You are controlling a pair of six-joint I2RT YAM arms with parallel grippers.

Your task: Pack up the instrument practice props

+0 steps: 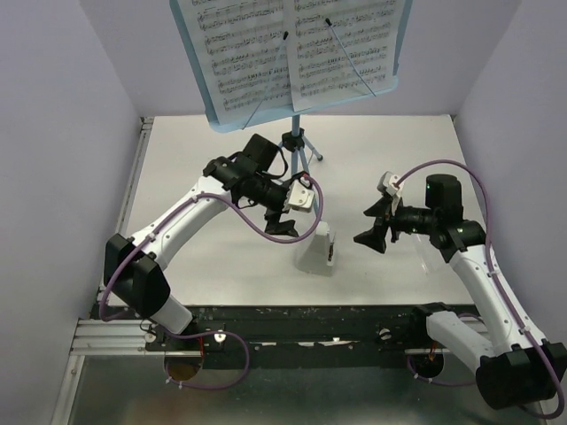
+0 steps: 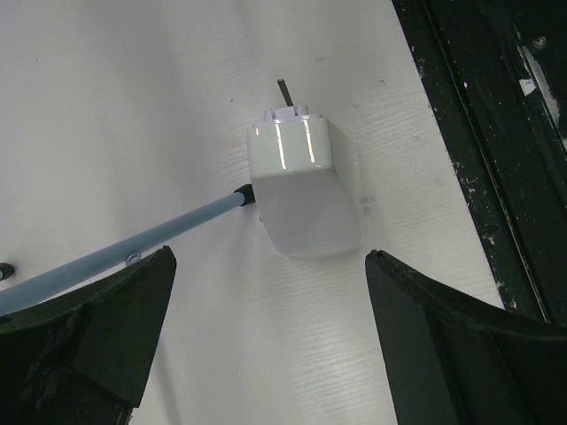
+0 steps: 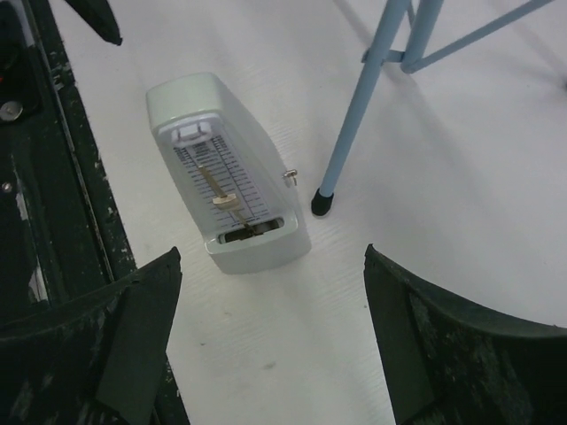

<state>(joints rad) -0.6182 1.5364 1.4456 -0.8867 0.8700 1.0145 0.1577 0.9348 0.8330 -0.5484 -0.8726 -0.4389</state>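
the light-blue music stand point(image 1: 298, 146) stands upright at the middle of the far edge of the table point(image 1: 399, 159), and two white sheet-music pages point(image 1: 239, 44) lie side by side on its tray under thin wire holders. one tripod leg point(image 3: 354, 124) reaches toward the near edge, its black foot just beside a white metronome point(image 1: 317, 252) standing there on its own. the left gripper point(image 1: 283, 223) hovers over the metronome, jaws spread wide, grasping nothing. the right gripper point(image 1: 372, 226) faces it from the right, also spread and unloaded.
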